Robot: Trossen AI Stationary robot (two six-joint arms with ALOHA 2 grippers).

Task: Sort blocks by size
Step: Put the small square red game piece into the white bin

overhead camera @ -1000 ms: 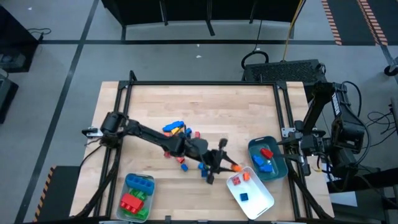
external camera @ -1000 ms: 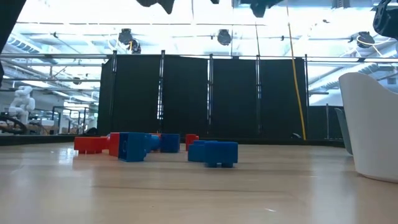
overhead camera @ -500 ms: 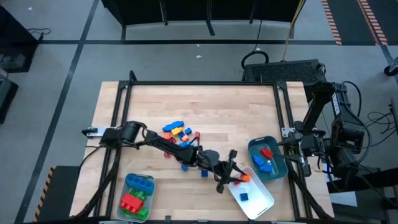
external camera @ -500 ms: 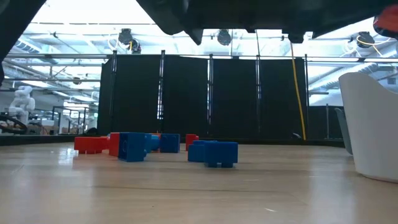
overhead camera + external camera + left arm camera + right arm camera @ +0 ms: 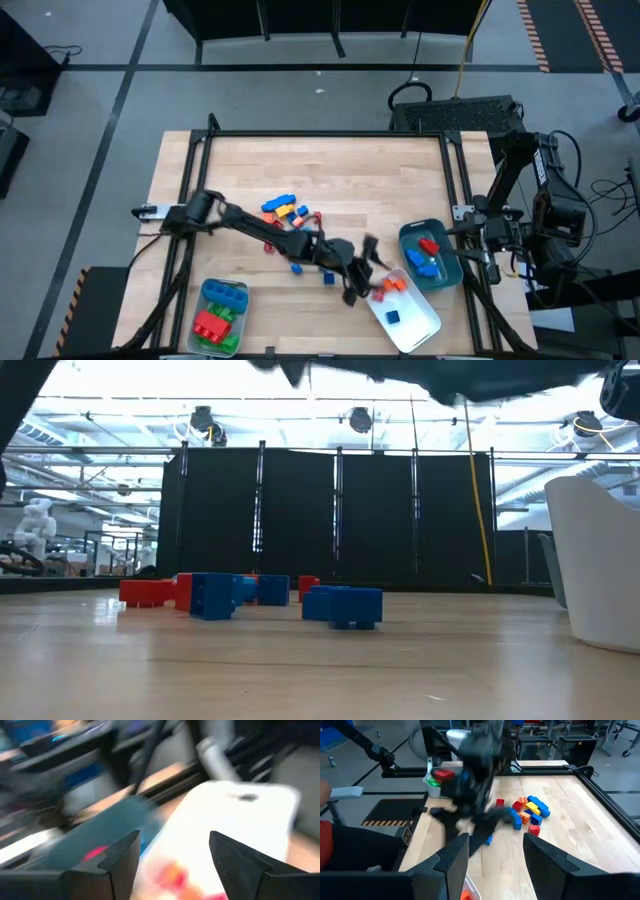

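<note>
Opened the left gripper (image 5: 362, 272) just at the white tray's (image 5: 420, 325) rim, on the side facing the pile, and dropped the little orange block (image 5: 381, 293) into that tray, close to another orange one. Held nothing after that, fingers wide apart. Meant one more small block sorted, with a bunch of blocks (image 5: 285, 212) left well away from the white tray. Kept the right gripper (image 5: 495, 845) spread and empty, past the teal tray (image 5: 447, 270) next to the white tray. Had to mind the white tray's rim just beside the fingers. Saw plenty of bare wood between the white tray and the pile for swinging back.
</note>
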